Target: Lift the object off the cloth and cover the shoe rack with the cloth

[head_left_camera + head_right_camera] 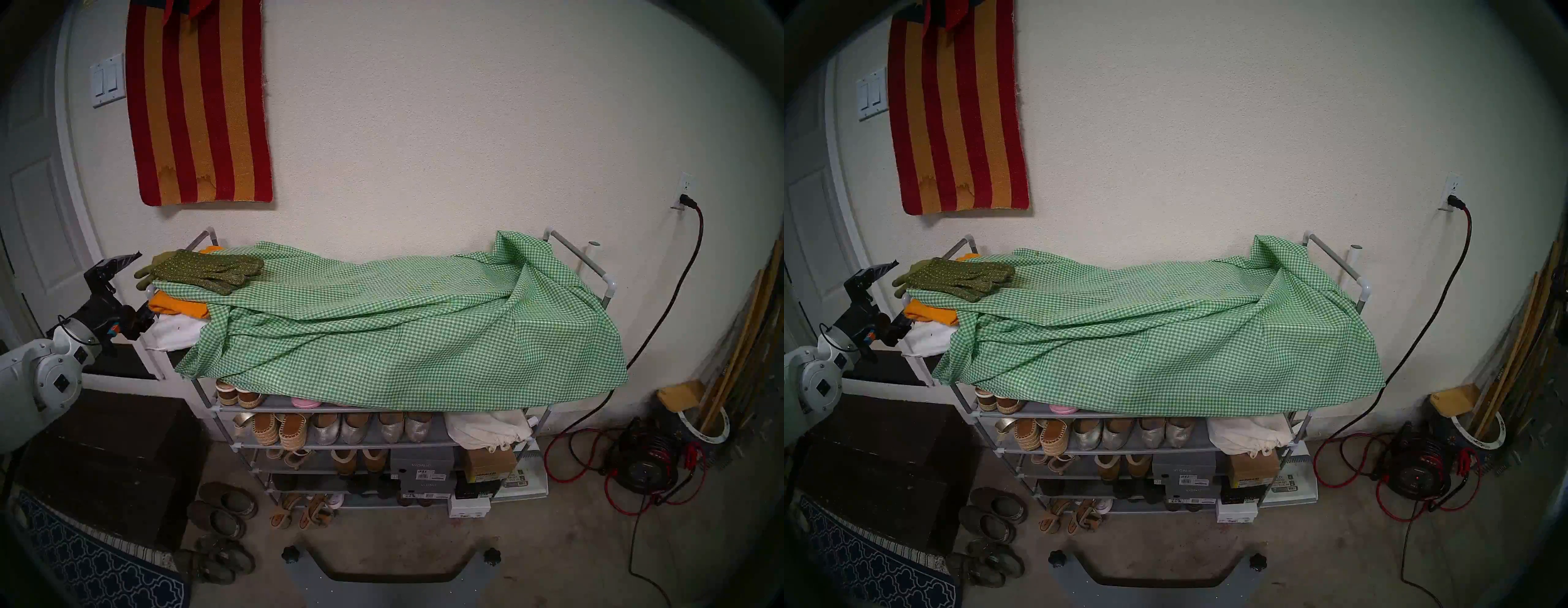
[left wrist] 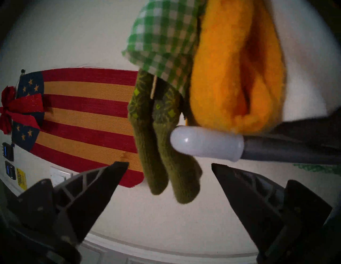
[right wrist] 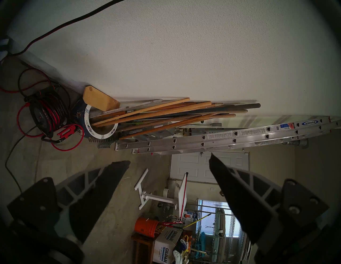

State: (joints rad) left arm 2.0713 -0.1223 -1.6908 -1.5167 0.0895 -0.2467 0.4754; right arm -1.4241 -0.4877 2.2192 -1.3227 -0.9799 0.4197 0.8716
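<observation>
The olive-green gloves (image 1: 203, 269) (image 1: 958, 276) lie on the left end of the green-and-white check cloth (image 1: 403, 331) (image 1: 1157, 331). The cloth is draped in folds over the top of the grey shoe rack (image 1: 581, 263) (image 1: 1335, 259). My left gripper (image 1: 135, 288) (image 1: 892, 297) stands open just left of the rack's end, level with the glove cuffs. In the left wrist view the cuffs (image 2: 147, 147) hang just beyond my left gripper (image 2: 169, 164), beside the rack's white joint (image 2: 206, 145) and the cloth's edge (image 2: 162, 36). My right gripper (image 3: 169, 158) is open and empty, away from the rack.
Folded orange fabric (image 1: 178, 308) (image 2: 236, 73) lies under the cloth's left end. A dark brown chest (image 1: 106, 458) stands left of the rack, with shoes (image 1: 225, 509) on the floor. A striped rug (image 1: 199, 106) hangs on the wall. A cord reel (image 1: 645, 467) and a ladder (image 3: 221, 140) are at the right.
</observation>
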